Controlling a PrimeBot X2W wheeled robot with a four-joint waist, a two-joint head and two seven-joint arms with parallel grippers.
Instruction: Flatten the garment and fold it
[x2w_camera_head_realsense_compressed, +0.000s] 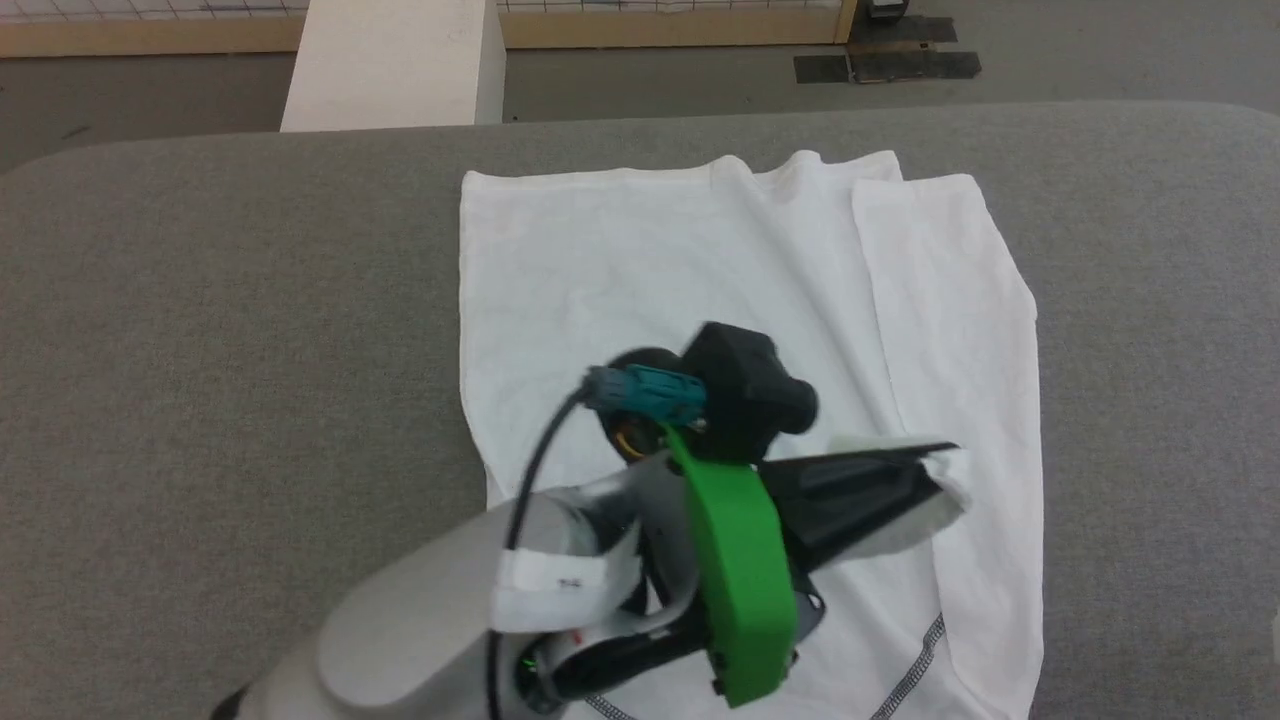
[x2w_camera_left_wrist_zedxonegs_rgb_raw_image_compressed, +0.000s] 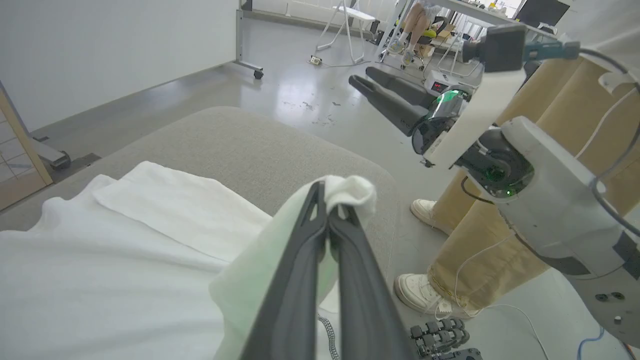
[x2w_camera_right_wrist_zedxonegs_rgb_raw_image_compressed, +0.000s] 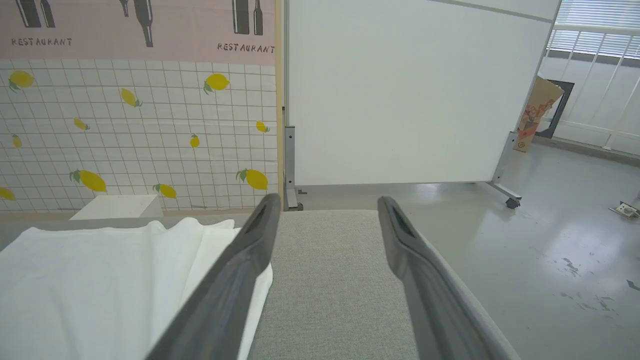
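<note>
White cloth covered the middle of the head view: the garment (x2w_camera_head_realsense_compressed: 640, 270) lay spread mostly flat on the grey table (x2w_camera_head_realsense_compressed: 220, 300), with a narrow panel turned inward along its upper right. At centre right of that frame, the left gripper (x2w_camera_head_realsense_compressed: 945, 470) was pinched tight on a lifted fold of the fabric, above the shirt's body. In the right wrist view the right gripper (x2w_camera_right_wrist_zedxonegs_rgb_raw_image_compressed: 327, 210) stood wide apart and empty over bare table, with the garment at lower left. Flattening looked done. Folding looked only begun, the bottom part not yet folded.
</note>
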